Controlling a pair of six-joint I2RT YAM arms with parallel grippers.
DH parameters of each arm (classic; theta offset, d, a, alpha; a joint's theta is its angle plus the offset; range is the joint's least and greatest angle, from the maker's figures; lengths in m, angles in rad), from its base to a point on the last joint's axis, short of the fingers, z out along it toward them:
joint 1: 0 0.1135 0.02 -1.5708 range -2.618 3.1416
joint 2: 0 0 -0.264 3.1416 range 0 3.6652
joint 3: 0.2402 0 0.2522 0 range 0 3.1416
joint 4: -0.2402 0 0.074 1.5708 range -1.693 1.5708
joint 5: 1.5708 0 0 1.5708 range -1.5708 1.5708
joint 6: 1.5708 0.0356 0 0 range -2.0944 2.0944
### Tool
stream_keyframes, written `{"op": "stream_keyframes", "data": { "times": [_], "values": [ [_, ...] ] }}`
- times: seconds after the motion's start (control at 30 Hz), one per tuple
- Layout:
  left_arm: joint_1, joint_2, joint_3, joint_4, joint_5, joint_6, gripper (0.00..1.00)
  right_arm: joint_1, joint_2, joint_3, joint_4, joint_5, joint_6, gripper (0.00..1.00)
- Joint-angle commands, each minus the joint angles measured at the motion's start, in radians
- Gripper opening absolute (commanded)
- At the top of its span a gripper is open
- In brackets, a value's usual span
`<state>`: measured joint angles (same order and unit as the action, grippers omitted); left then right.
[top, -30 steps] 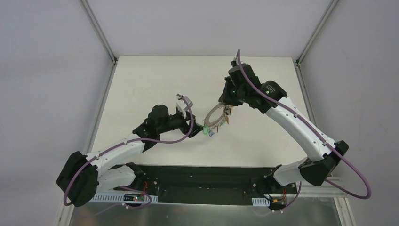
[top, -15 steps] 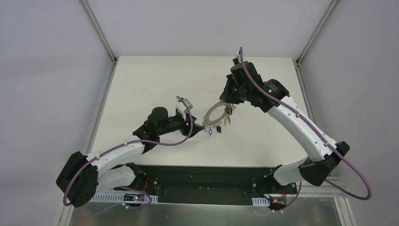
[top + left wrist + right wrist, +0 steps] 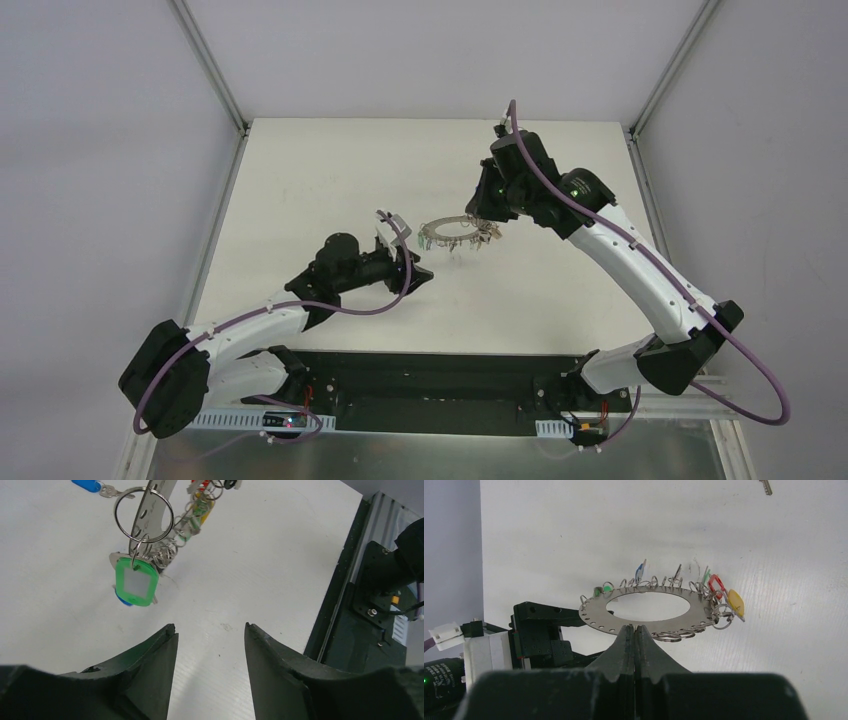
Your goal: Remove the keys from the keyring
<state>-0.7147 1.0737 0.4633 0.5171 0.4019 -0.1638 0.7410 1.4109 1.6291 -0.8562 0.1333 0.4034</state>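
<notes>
**Ring up in the right pincer, green key hanging for the left**
Right pincer [image 3: 634,628] pinches the keyring [image 3: 594,611] by its near rim, roughly level above the counter [image 3: 260,555]. Left pincer [image 3: 210,626] gapes wide and empty, with the green-tagged key [image 3: 136,582] dangling ahead, left of its gap.

The keyring [image 3: 591,611] is dull grey metal, with small punched holes dotting its rim (like a perforated band), against the plain white tabletop [image 3: 574,530]. The key tags differ: a green tag [image 3: 136,582] with a white window, a blue tag [image 3: 86,485], a yellow tag [image 3: 735,601] and a red tag [image 3: 716,585]. The left claw [image 3: 210,630] and right claw [image 3: 634,628] are black.
</notes>
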Motion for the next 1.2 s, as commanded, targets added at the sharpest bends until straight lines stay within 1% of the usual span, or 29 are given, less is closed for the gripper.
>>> {"op": "stream_keyframes", "data": {
  "times": [0.0, 0.1, 0.23, 0.27, 0.37, 0.47, 0.67, 0.83, 0.93, 0.97, 1.0, 1.07, 1.1, 1.17],
  "values": [
    [-0.011, 0.012, 0.076, -0.046, -0.097, 0.064, 0.52, -0.004, -0.052, 0.031, 0.044, -0.026, 0.012, 0.0],
    [-0.01, 0.008, 0.084, -0.057, -0.153, 0.073, 0.52, -0.005, -0.055, 0.03, 0.046, -0.026, 0.012, 0.0],
    [-0.009, -0.01, 0.059, -0.031, -0.225, 0.082, 0.54, -0.005, -0.058, 0.031, 0.048, -0.032, 0.014, 0.0],
    [-0.009, -0.008, 0.056, -0.017, -0.22, 0.085, 0.54, -0.005, -0.06, 0.03, 0.05, -0.035, 0.014, 0.0],
    [-0.009, 0.017, 0.079, -0.001, -0.148, 0.114, 0.58, -0.004, -0.063, 0.03, 0.052, -0.042, 0.013, 0.0],
    [-0.009, 0.054, 0.116, -0.008, -0.164, 0.146, 0.59, -0.004, -0.066, 0.03, 0.057, -0.05, 0.014, 0.0],
    [-0.003, 0.132, 0.182, 0.002, -0.2, 0.204, 0.56, -0.004, -0.068, 0.027, 0.059, -0.063, 0.017, 0.0],
    [0.027, 0.171, 0.213, 0.025, -0.205, 0.199, 0.5, -0.004, -0.07, 0.026, 0.059, -0.066, 0.017, 0.0],
    [0.035, 0.182, 0.225, 0.027, -0.19, 0.22, 0.44, -0.004, -0.076, 0.027, 0.058, -0.07, 0.018, 0.0],
    [0.035, 0.188, 0.23, 0.025, -0.163, 0.235, 0.39, -0.005, -0.077, 0.028, 0.057, -0.073, 0.018, 0.0],
    [0.035, 0.193, 0.237, 0.026, -0.13, 0.262, 0.3, -0.005, -0.08, 0.03, 0.055, -0.077, 0.018, 0.0],
    [0.036, 0.209, 0.25, 0.023, -0.032, 0.302, 0.04, -0.005, -0.084, 0.035, 0.046, -0.074, 0.016, 0.0],
    [0.035, 0.214, 0.259, 0.013, -0.003, 0.309, 0.0, -0.004, -0.085, 0.04, 0.04, -0.064, 0.014, 0.0],
    [0.035, 0.217, 0.272, -0.024, 0.006, 0.308, 0.0, -0.005, -0.091, 0.043, 0.025, -0.04, 0.008, 0.0]
  ]
}}
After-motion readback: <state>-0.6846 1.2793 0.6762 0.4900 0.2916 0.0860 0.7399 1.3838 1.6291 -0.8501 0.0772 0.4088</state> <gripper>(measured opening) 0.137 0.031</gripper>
